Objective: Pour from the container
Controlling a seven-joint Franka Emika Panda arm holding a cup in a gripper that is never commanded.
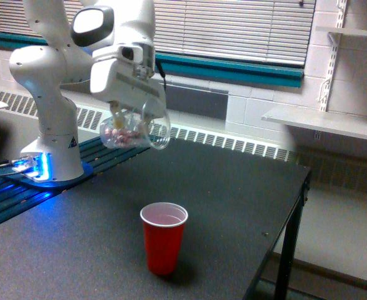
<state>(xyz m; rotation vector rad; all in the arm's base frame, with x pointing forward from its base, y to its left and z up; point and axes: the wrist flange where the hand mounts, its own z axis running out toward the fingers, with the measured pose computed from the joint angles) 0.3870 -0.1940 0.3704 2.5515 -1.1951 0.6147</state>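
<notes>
The container, a clear plastic cup (pixel 135 130) with small pinkish-white pieces lying in it, hangs tilted on its side in the air, its mouth turned toward the exterior view's right. My gripper (pixel 125 114) is shut on it from the side. It sits above and to the exterior view's left of an opaque red cup (pixel 164 237), which stands upright on the dark table (pixel 246 206) with a white interior showing. No pieces are falling from the container.
The arm's white base (pixel 52 125) stands at the exterior view's left on a blue-lit mount. The table's right edge (pixel 296 206) drops off to the floor. A white shelf (pixel 321 122) and a radiator line the wall behind.
</notes>
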